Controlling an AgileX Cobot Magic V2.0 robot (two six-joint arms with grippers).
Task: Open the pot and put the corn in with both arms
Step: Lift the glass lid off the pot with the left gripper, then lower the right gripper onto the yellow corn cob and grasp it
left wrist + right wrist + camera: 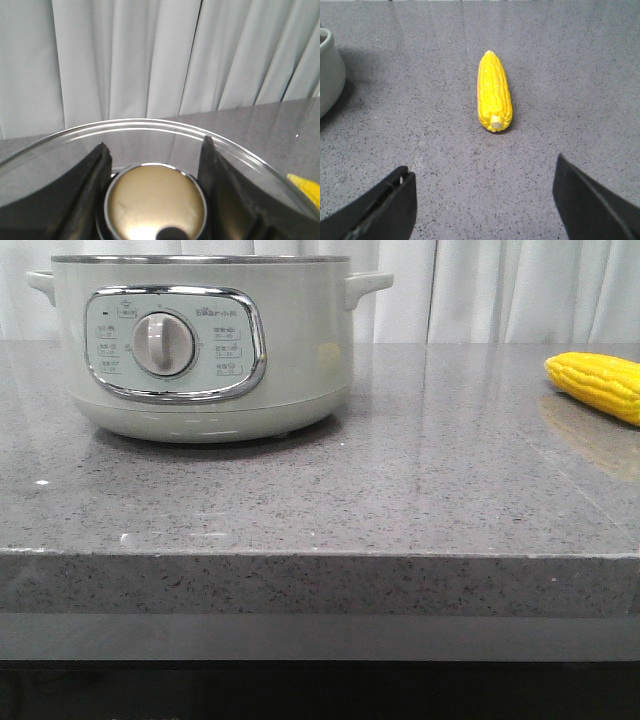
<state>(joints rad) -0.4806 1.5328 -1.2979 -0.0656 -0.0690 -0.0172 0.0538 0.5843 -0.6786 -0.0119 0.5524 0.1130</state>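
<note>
The pale cream-green pot (200,340) stands at the table's back left, its dial facing me; its top is just inside the front view. The yellow corn (600,382) lies at the far right. Neither gripper shows in the front view. In the left wrist view my left gripper (155,142) is shut on the gold, chrome-ringed knob (156,202) of a glass lid (150,122). In the right wrist view my right gripper (482,185) is open and empty above the table, with the corn (494,92) lying ahead of it, stalk end towards me. The pot's side (327,70) is at that view's edge.
The grey speckled stone table (400,490) has its front edge near me. A pale curtain (500,290) hangs behind it. The corn's tip also shows in the left wrist view (307,187).
</note>
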